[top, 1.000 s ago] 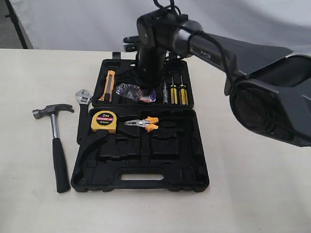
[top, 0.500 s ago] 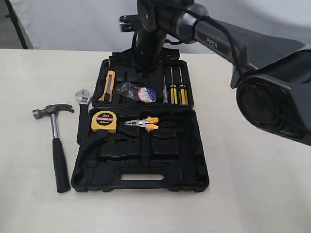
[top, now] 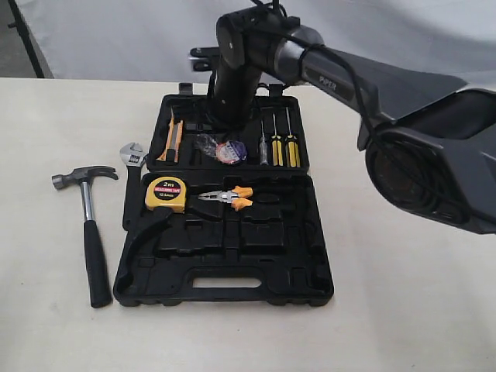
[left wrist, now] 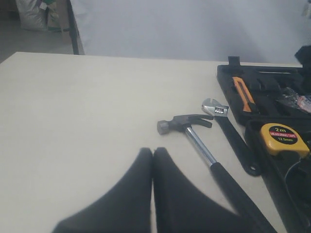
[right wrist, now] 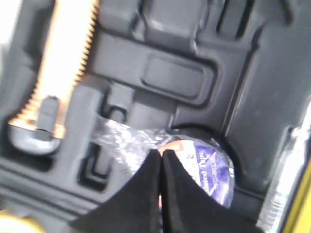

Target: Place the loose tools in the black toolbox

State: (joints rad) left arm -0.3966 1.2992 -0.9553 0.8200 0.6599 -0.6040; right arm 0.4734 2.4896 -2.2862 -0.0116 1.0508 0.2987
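The black toolbox (top: 306, 232) lies open in the middle of the table. The dark tape roll (top: 230, 150) in its clear wrapper rests in the far half, in a round recess (right wrist: 209, 165). My right gripper (right wrist: 161, 153) is shut, its tips just over the roll's edge and wrapper, with nothing clearly held. The claw hammer (top: 91, 232) and adjustable wrench (top: 132, 167) lie on the table left of the case. My left gripper (left wrist: 153, 150) is shut and empty, short of the hammer (left wrist: 194, 138) and the wrench (left wrist: 228, 128).
A yellow tape measure (top: 165, 194) and orange-handled pliers (top: 232, 198) sit in the near half. An orange utility knife (top: 174, 136) and yellow screwdrivers (top: 283, 147) fill the far half. The right arm (top: 325, 74) reaches over the case.
The right gripper lifted off the tape roll, then came back down over it. The roll and its wrapper shifted slightly in the far half. Hammer and wrench have not moved.
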